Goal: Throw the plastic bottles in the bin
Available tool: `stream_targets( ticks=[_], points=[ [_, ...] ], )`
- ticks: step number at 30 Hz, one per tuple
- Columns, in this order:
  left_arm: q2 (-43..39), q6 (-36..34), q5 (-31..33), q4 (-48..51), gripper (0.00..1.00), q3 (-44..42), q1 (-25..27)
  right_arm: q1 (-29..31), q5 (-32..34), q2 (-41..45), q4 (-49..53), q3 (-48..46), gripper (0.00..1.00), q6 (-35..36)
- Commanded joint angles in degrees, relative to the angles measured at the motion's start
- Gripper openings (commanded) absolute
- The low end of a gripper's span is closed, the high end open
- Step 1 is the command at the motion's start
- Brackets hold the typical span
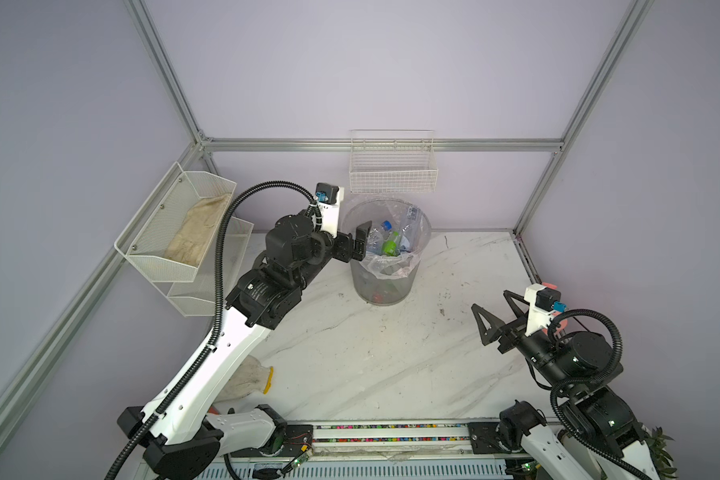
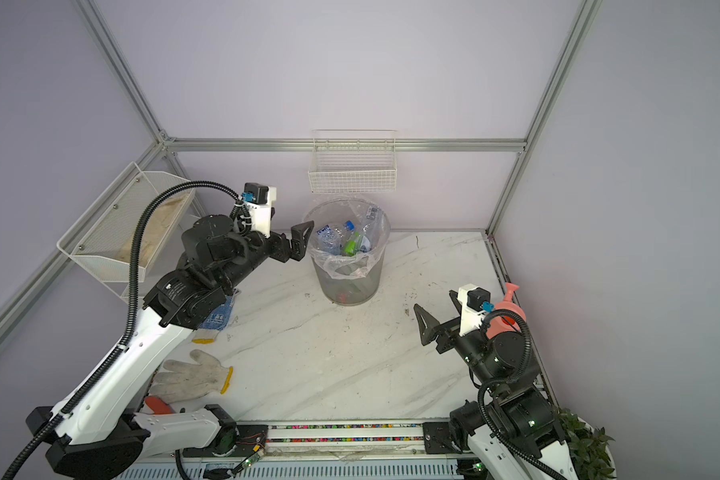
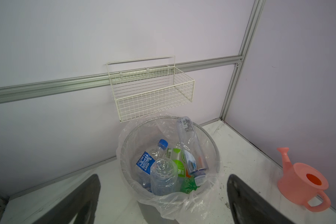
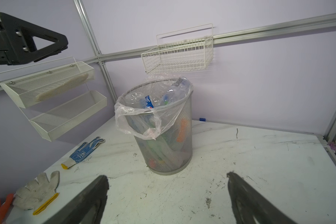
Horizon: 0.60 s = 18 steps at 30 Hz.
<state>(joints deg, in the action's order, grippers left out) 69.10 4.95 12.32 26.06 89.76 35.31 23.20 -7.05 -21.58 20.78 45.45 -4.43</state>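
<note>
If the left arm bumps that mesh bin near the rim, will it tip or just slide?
Probably tips fairly easily: the bin is tall, and its base looks narrower than its rim. It is likely light, since it holds empty-looking plastic bottles. On the smooth table a low push would more likely slide it.

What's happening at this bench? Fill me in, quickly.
Two robot arms are on the job of binning bottles. The plastic bottles lie piled in the bin, close to its rim. The left tool is beside the bin's rim, open and empty. The right tool is over the table farther off, also open and empty. No bottle shows on the table, only gloves and a pink watering can.
</note>
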Motion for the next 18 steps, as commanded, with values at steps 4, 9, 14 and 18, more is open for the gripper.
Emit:
stream_targets(
  ticks=[4, 9, 14, 18],
  points=[
    [-7.40, -2.22, 7.20, -4.20, 1.00, -10.69, -0.01, 0.26, 6.71, 0.38, -0.31, 0.15, 0.97, -1.15],
    [-13.59, -3.41, 10.54, -5.14, 1.00, -19.36, -0.03, 0.22, 12.01, -2.36, 0.89, 1.16, 0.97, -2.97],
    [-19.88, -3.98, 14.54, -5.38, 1.00, -28.53, -0.10, 0.22, 12.72, -6.35, 1.50, 2.49, 0.97, -3.48],
    [-23.74, -3.39, 22.83, -5.30, 1.00, -35.79, -0.14, 0.19, 12.78, -9.14, 1.13, 2.99, 0.97, -3.44]
  ],
)
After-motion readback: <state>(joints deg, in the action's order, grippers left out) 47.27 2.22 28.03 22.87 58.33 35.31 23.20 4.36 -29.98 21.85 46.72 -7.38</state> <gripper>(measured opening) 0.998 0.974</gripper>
